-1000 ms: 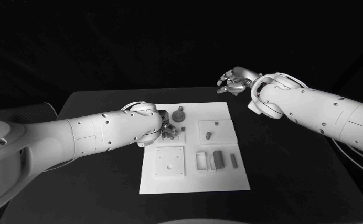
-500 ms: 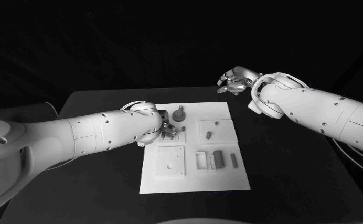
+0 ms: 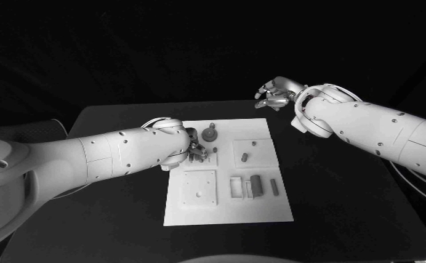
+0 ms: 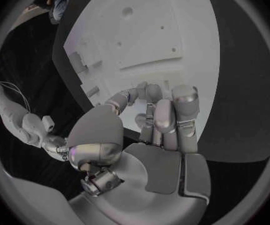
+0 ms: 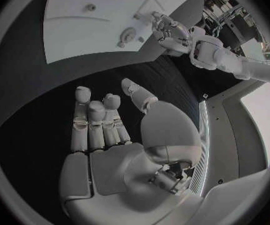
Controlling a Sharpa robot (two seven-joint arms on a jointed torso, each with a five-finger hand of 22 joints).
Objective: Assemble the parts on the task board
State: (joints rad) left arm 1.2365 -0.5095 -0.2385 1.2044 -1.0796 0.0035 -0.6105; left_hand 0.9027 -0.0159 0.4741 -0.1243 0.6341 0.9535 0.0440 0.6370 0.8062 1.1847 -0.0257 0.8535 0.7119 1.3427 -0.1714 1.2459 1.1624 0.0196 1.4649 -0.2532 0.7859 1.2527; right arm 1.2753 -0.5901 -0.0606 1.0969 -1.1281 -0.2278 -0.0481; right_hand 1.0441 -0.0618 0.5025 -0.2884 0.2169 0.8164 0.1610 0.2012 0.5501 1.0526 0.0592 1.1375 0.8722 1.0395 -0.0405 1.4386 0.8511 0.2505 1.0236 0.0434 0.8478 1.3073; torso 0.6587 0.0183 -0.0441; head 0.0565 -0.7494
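Observation:
The white task board [image 3: 266, 210] lies mid-table, also in the right wrist view [image 5: 72, 30]. My left hand [image 3: 196, 149] is down on the board's far left part, beside a round part [image 3: 209, 133]. In the left wrist view, the left hand [image 4: 150, 115] has thumb and fingers drawn together on a small part [image 4: 141, 119] above the board [image 4: 166, 30]. My right hand [image 3: 277, 95] hangs above the table's far edge, off the board, fingers apart and empty; its palm [image 5: 109, 130] faces the dark table.
On the board lie a short peg [image 3: 245, 157], a dark block [image 3: 255, 185], a slim bar [image 3: 274, 187], a small frame [image 3: 236, 188] and a raised square plate [image 3: 200, 189]. Black table [image 3: 337, 183] surrounds the board.

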